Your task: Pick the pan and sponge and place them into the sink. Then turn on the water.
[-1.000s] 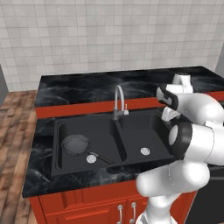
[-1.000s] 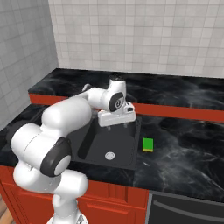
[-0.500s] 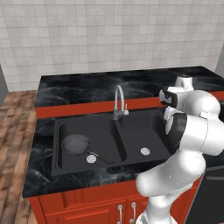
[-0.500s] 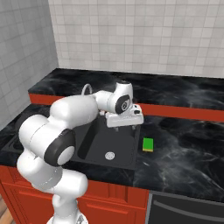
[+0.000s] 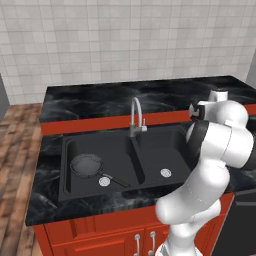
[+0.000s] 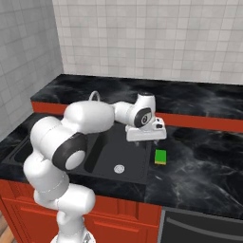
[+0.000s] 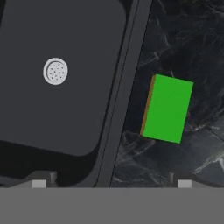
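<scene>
Pincer (image 7: pixel 108 183) spread wide, empty, by my reading. Sponge (image 7: pixel 167 108) lies flat on the counter (image 7: pixel 201 65) just ahead of it, toward its right fingertip, beside the sink (image 7: pixel 127 87) rim. Beyond its left fingertip I see the near basin's drain (image 7: pixel 55 71). Pan (image 5: pixel 88 165) rests in the far basin.

Surface (image 5: pixel 90 107): black marble w/ white veins. Behind it, pale grey tiled wall (image 5: pixel 125 40). Below surface, red cabinet fronts (image 5: pixel 100 240) w/ silver handles (image 5: pixel 137 244). Wood-plank floor (image 5: pixel 15 145) left of surface. Dark appliance front (image 6: pixel 199 228) under surface's right end. Light even, flat.
</scene>
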